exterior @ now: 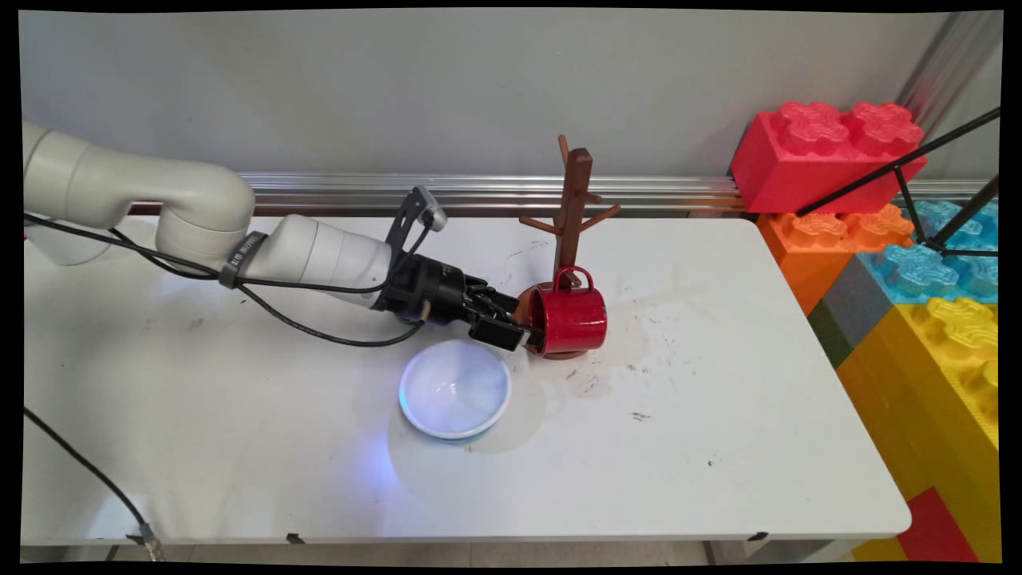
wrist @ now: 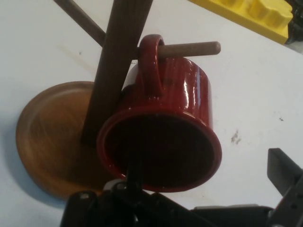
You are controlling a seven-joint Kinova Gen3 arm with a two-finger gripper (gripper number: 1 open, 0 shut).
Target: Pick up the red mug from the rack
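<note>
My end effector (exterior: 523, 334) is showing black all over, linkage and fingers alike, and it is meeting a mug (exterior: 572, 318) that is gleaming a glossy deep red, with pale highlights streaking its side and a darker red inside. The mug tree (exterior: 572, 209) is showing a plain dark brown wood, its round base (wrist: 52, 137) glowing a warmer orange-brown. The bowl (exterior: 455, 389) is looking white with a faint blue rim. The counter (exterior: 718, 415) is lying white, speckled with small dark scuff marks. Beside it, big toy blocks (exterior: 894, 239) are stacking up in red, orange, light blue and yellow.
</note>
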